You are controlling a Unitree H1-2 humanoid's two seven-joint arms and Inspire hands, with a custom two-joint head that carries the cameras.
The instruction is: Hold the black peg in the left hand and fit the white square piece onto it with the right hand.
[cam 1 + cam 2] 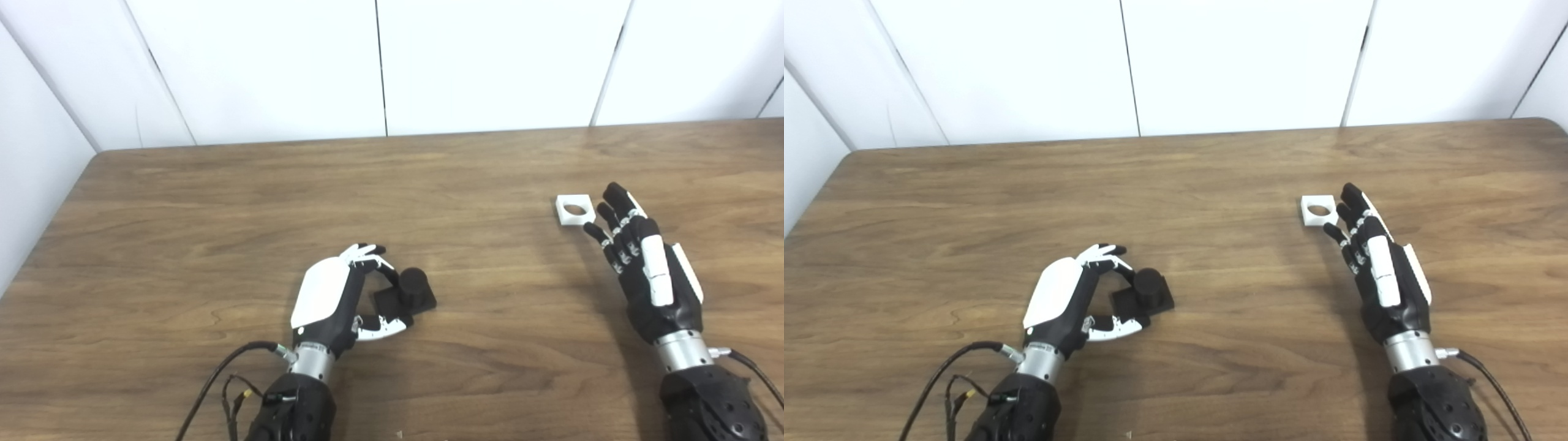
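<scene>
One part is held and one is waiting for its grasp: the black peg (411,289), a short cylinder standing on a square base, is sitting on the table (245,202) inside the curl of the left hand (334,294), whose fingers and thumb are arching around it and pinching its base. The white square piece (575,210) is lying flat, hole up, just beyond the fingertips of the right hand (649,269), which is stretching toward it, fingers extended and holding nothing. Judging from this, the left should be pinching the base squarely and keeping the cylinder upright, while the right should be taking the square by its outer edges, leaving the hole uncovered.
</scene>
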